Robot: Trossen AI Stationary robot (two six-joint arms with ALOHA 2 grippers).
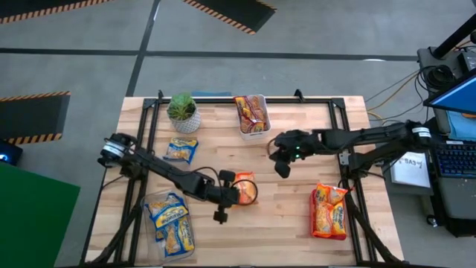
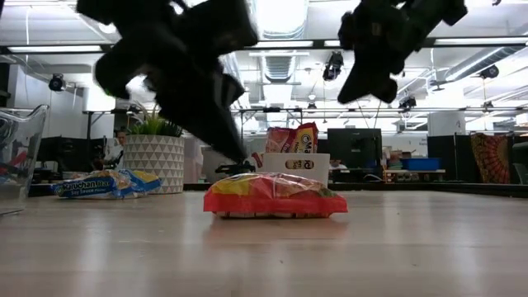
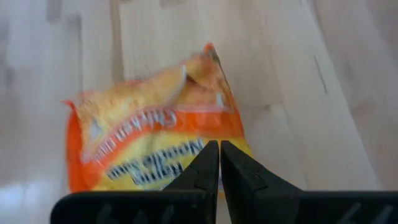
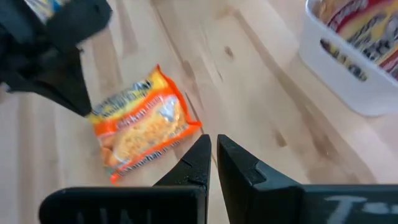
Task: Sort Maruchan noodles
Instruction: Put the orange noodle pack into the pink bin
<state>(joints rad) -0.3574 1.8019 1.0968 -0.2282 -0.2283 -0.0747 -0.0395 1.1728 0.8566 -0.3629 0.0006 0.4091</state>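
Near the tabletop's middle, just left of centre, my left gripper point(image 1: 223, 208) hangs with fingers pressed together, gripping nothing, beside the loose orange packet point(image 1: 246, 187). I judge it must spread first, then straddle the packet's edge. Farther back, my right gripper point(image 1: 280, 165) hovers, also pinched shut and empty.

A flat orange-and-yellow plastic noodle packet point(image 2: 275, 196) lies on the pale wooden counter point(image 2: 264, 256). Directly behind it stands a white rectangular bin point(image 2: 295, 167) holding upright red packets point(image 2: 291, 139). To the packet's left are a white patterned pot with a green plant point(image 2: 153, 157), a blue-and-yellow packet point(image 2: 107, 184) and a clear container's edge point(image 2: 21, 148). Two dark end effectors hang above the packet, blurred.
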